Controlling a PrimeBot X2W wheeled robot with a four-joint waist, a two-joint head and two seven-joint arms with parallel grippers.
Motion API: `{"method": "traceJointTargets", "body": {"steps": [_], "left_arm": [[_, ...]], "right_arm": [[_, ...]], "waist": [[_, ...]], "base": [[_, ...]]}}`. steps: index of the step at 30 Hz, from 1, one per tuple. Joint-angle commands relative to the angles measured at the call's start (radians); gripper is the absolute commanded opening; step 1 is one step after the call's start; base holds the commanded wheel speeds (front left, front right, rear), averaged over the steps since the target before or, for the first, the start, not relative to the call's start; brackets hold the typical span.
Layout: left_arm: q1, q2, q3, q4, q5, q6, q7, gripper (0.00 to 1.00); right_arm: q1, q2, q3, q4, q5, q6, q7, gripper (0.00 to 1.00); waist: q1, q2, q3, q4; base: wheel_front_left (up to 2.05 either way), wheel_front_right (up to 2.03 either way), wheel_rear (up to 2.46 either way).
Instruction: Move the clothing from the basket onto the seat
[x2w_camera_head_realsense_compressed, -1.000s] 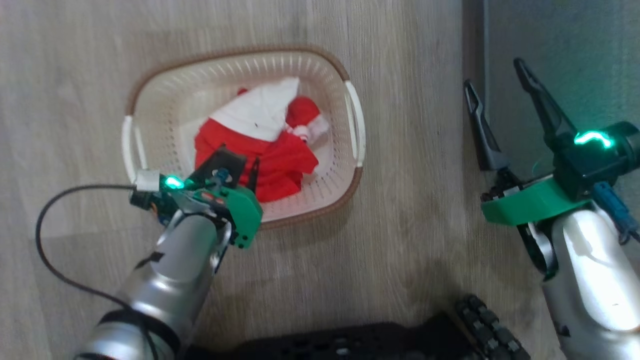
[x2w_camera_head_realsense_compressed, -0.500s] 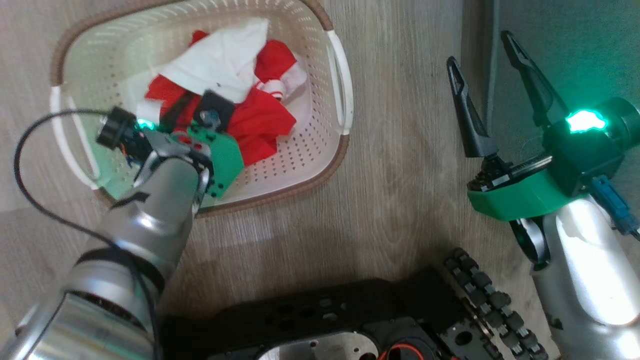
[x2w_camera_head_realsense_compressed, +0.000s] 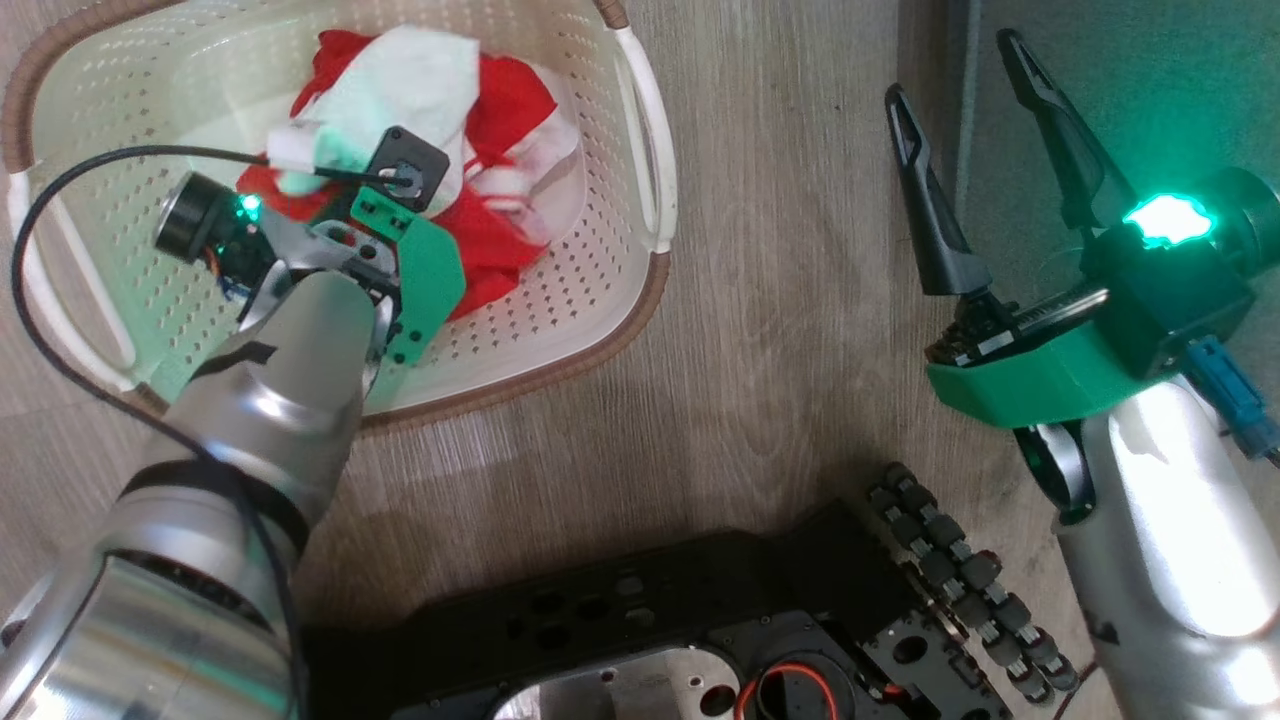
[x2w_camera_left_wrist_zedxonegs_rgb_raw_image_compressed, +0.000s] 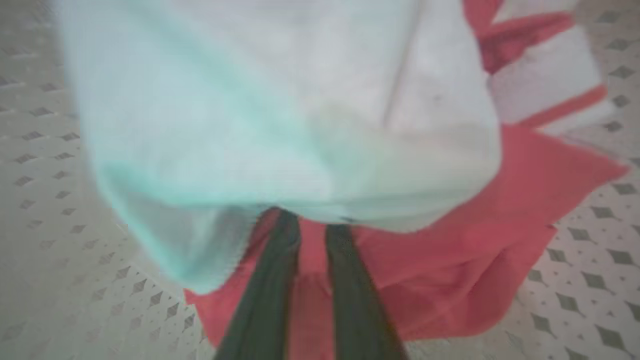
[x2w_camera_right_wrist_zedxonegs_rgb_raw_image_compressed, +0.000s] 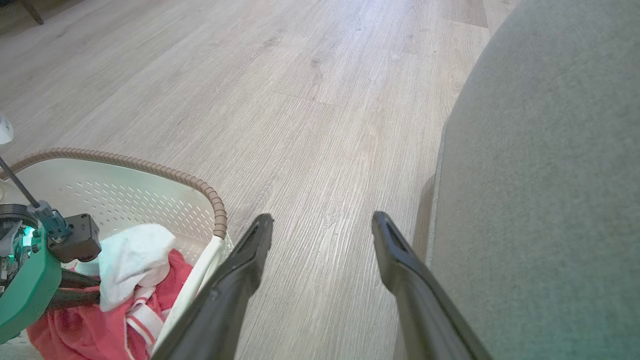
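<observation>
Where the clothing (x2w_camera_head_realsense_compressed: 500, 100) lies: inside the basket (x2w_camera_head_realsense_compressed: 560, 300), a crumpled red heap with a white piece on top, nearer the basket's right-hand handle in the head view.
Clothing, long axis: the heap runs roughly from upper left to lower right in the head view, and a red-and-white striped piece sticks out on the side toward that handle.
Basket, long axis: handle to handle, from lower left to upper right of the head view. It stands on the wooden floor (x2w_camera_head_realsense_compressed: 780, 300), its far rim cut off by the top edge.
Left gripper (x2w_camera_left_wrist_zedxonegs_rgb_raw_image_compressed: 310, 220): reaches down into the heap. Jaws are narrow and closed on the clothing, with red cloth in the slim gap and the tips buried under the white fold.
Right gripper (x2w_camera_head_realsense_compressed: 950, 68): jaws are wide and hold nothing, hovering over the floor just beside the seat's edge.
Seat (x2w_camera_head_realsense_compressed: 1150, 80): grey-green, at the right of the head view, well apart from the basket with bare floor between.
Cable (x2w_camera_head_realsense_compressed: 150, 150): black, looping from the left wrist over the basket's left end.
</observation>
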Motion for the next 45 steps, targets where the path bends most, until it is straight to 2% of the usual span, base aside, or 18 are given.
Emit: {"method": "traceJointTargets", "body": {"steps": [1,10,16,31,35,45], "left_arm": [[0.028,0.025,0.005,0.003,-0.008,-0.006,0.005,0.00],[0.055,0.026,0.003,0.003,-0.032,-0.017,-0.003,0.00],[0.109,0.013,0.011,0.004,-0.064,-0.018,-0.044,0.00],[0.248,-0.002,0.060,-0.017,-0.168,0.003,-0.224,0.00],[0.275,-0.003,0.068,-0.063,-0.179,0.011,-0.234,0.00],[0.402,0.033,0.155,-0.327,-0.167,0.059,-0.235,0.00]], "right_arm": [[0.041,0.008,0.013,-0.018,0.002,0.000,-0.006,1.00],[0.015,0.020,0.017,0.007,0.002,0.000,-0.006,1.00],[0.017,0.014,0.011,0.038,-0.001,0.000,-0.006,1.00],[0.090,-0.002,-0.010,0.134,0.018,0.000,-0.006,1.00],[0.119,-0.001,-0.014,0.154,0.018,0.000,-0.006,1.00],[0.190,0.010,-0.017,0.191,0.018,0.000,-0.006,1.00]], "waist": [[0.0000,0.0000,-0.001,-0.001],[0.0000,0.0000,-0.064,0.002],[0.0000,0.0000,-0.176,0.020],[0.0000,0.0000,-0.519,0.092],[0.0000,0.0000,-0.602,0.112],[0.0000,0.0000,-0.782,0.138]], "base": [[0.00,0.00,0.00],[0.00,0.00,0.00],[0.00,0.00,0.00],[0.00,0.00,0.00],[0.00,0.00,0.00],[0.00,0.00,0.00]]}}
